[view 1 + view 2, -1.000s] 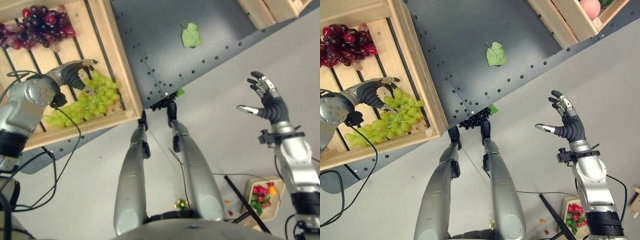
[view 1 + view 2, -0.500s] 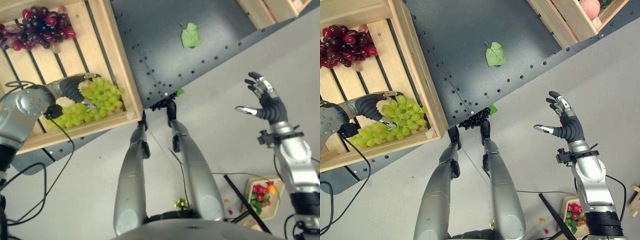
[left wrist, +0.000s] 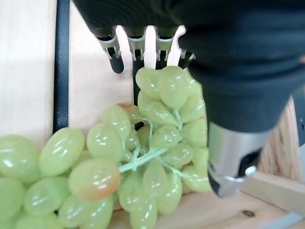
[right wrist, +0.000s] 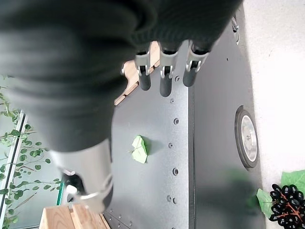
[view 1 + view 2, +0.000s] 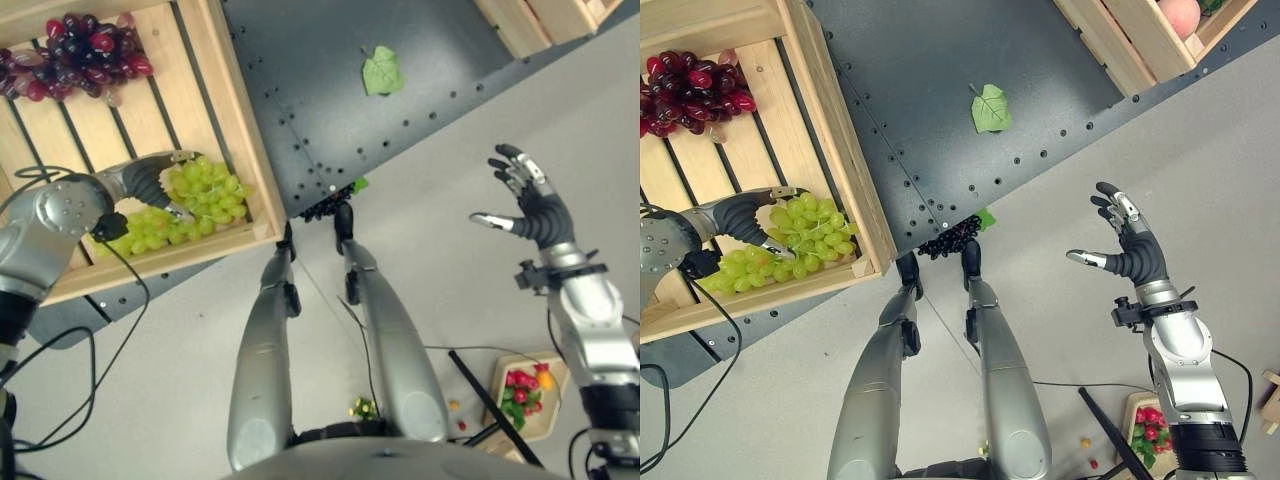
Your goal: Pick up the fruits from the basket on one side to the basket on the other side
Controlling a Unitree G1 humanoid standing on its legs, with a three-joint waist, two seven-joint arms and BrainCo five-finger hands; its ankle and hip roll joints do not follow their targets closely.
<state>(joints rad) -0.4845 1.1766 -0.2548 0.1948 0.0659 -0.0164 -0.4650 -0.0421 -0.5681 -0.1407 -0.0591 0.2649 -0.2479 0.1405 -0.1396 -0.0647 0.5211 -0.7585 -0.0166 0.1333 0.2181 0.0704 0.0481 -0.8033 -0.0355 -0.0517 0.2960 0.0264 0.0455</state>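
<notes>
A bunch of green grapes [image 5: 205, 190] lies at the near end of the wooden crate [image 5: 235, 110] on the left. My left hand [image 5: 150, 183] reaches into that crate with its fingers [image 3: 116, 52] on one side of the bunch and its thumb on the other. The fingers are relaxed, and the green grapes [image 3: 157, 138] rest on the slats against the palm. A bunch of dark red grapes [image 5: 85, 50] lies at the crate's far end. My right hand [image 5: 540, 215] hangs open with spread fingers above the floor on the right, holding nothing.
A green leaf [image 5: 381, 70] lies on the dark perforated table [image 5: 300, 80]. A second wooden crate [image 5: 1120, 40] holding a peach [image 5: 1180, 15] stands at the far right. A black grape bunch [image 5: 950, 238] lies on the floor by the table's near edge. A small fruit basket [image 5: 525, 395] sits on the floor.
My left hand has shifted sideways in the crate and is now around the green grapes with about the same spread of fingers. The right hand has hardly moved.
</notes>
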